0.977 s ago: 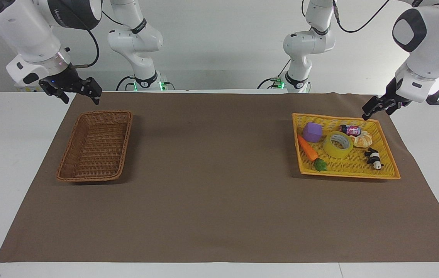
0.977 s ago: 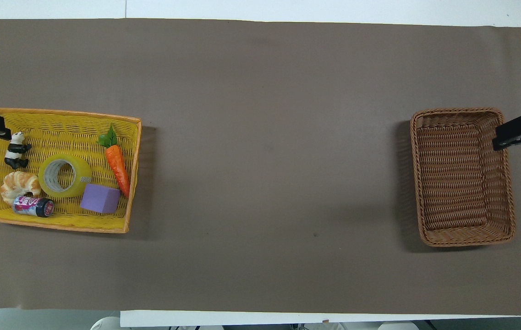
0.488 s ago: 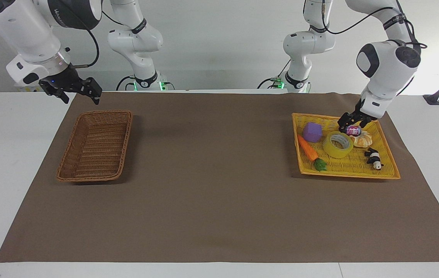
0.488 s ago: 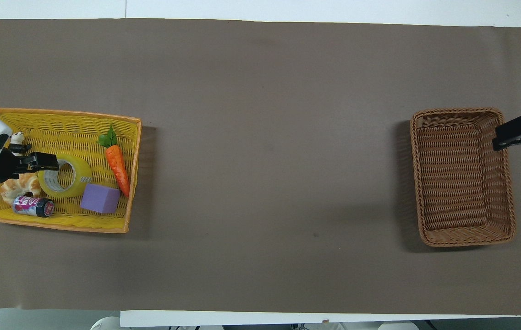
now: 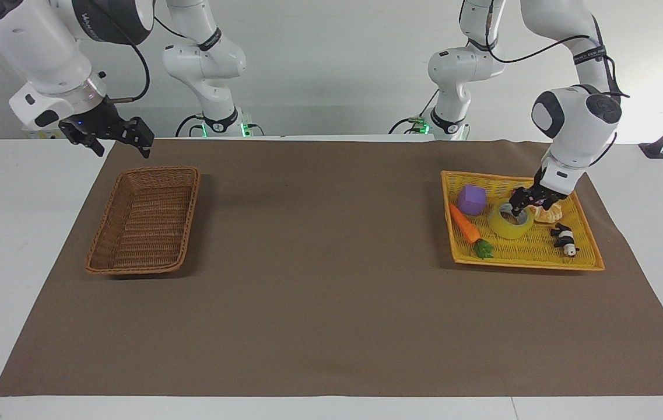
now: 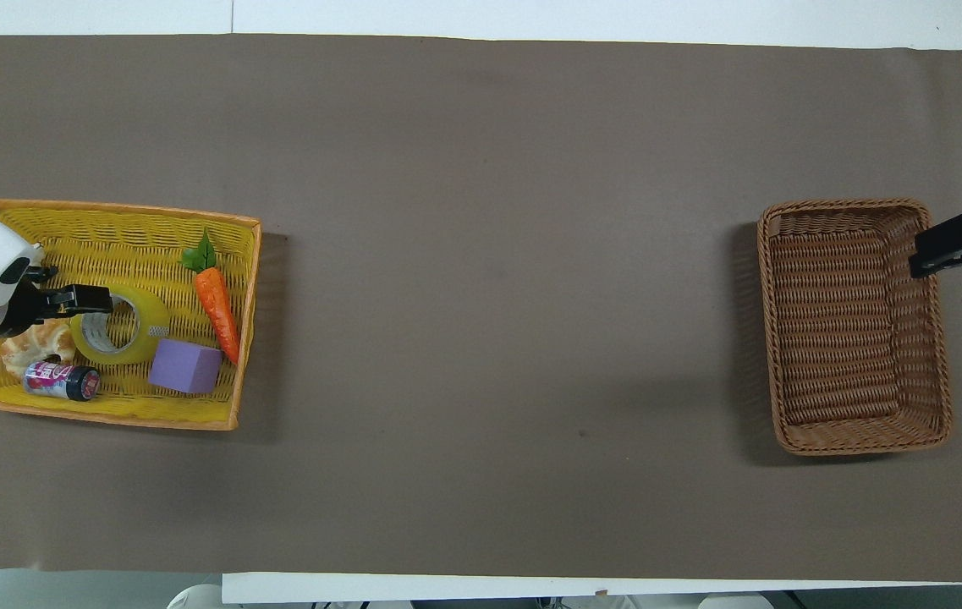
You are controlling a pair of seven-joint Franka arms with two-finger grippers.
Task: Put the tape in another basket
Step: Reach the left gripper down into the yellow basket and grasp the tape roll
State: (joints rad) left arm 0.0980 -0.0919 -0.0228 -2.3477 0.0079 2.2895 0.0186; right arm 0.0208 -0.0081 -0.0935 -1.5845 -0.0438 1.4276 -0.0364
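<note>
The tape (image 5: 506, 226) lies flat in the yellow basket (image 5: 529, 265) at the left arm's end of the table; it also shows in the overhead view (image 6: 146, 326). My left gripper (image 5: 522, 203) is low at the tape's rim, on the side nearer the left arm's end of the table, open, with one finger at the core hole; it also shows in the overhead view (image 6: 100, 298). The brown wicker basket (image 5: 144, 219) stands empty at the right arm's end (image 6: 853, 330). My right gripper (image 5: 121, 140) waits open in the air beside that basket's corner (image 6: 946, 245).
The yellow basket (image 6: 125, 218) also holds a carrot (image 5: 464, 223), a purple cube (image 5: 471, 199), a toy panda (image 5: 564, 239), a croissant (image 6: 32, 342) and a small can (image 6: 62, 381). A brown mat (image 5: 319, 262) covers the table between the two baskets.
My left arm swung in from the table's end over the yellow basket and came down to the tape's rim. The right arm and all objects stayed put.
</note>
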